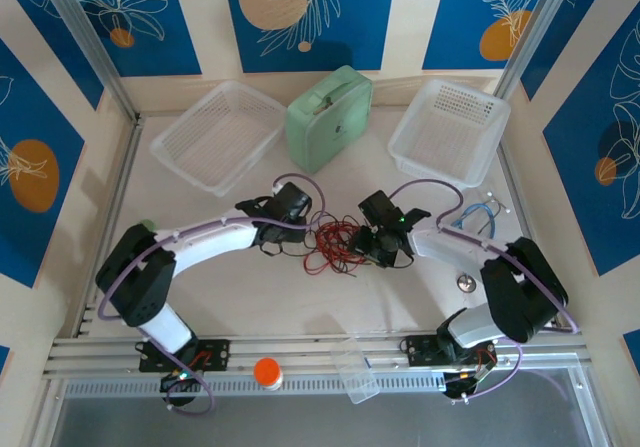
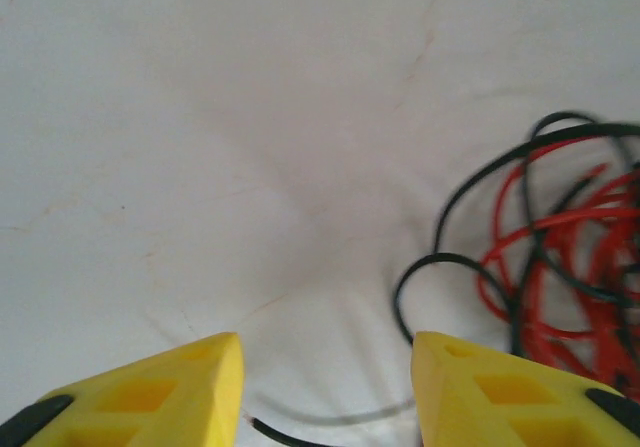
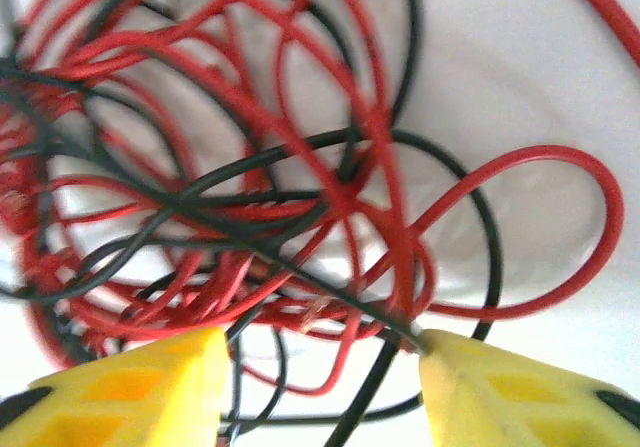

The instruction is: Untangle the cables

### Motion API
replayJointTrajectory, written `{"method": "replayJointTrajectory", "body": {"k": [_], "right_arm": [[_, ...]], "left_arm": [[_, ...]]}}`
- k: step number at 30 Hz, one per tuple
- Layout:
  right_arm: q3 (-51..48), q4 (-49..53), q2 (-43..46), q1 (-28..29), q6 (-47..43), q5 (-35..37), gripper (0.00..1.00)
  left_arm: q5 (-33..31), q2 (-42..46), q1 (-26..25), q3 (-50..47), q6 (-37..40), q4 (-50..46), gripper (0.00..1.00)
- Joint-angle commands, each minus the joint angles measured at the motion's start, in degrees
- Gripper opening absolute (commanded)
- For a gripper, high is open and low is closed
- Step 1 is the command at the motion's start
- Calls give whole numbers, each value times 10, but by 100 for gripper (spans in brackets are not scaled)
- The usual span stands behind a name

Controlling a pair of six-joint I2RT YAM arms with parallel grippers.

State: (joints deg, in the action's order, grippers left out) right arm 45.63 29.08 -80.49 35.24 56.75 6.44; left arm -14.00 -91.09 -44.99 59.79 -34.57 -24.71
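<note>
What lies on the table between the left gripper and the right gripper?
The tangled red and black cables lie between them, as the top external view shows.

Two white baskets (image 1: 218,137) (image 1: 450,130), one green case (image 1: 330,117), one tangle of cables (image 1: 335,244)

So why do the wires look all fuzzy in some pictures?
Left wrist view: the cables smear at the right edge, probably motion blur. Right wrist view: their nearest loops look soft, too close to the lens. Top external view: sharp, evenly lit.
</note>
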Motion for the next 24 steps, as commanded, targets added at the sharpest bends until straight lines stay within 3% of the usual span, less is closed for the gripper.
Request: {"method": "replayJointTrajectory", "body": {"k": [1, 5, 8, 15, 19, 24], "right_arm": [[45, 67, 43, 2, -14, 24, 61], [78, 124, 66, 2, -52, 65, 68], [100, 136, 49, -5, -99, 66, 68], [150, 143, -96, -24, -217, 54, 70], [149, 119, -180, -18, -217, 54, 71], [133, 83, -228, -10, -175, 60, 63]], "left_arm": [[55, 33, 1, 25, 14, -27, 50], [130, 32, -7, 28, 6, -36, 53], [178, 10, -24, 19, -8, -12, 54], [215, -59, -53, -2, -60, 86, 55], [216, -92, -59, 8, -66, 90, 55], [174, -123, -59, 6, -69, 72, 34]]}}
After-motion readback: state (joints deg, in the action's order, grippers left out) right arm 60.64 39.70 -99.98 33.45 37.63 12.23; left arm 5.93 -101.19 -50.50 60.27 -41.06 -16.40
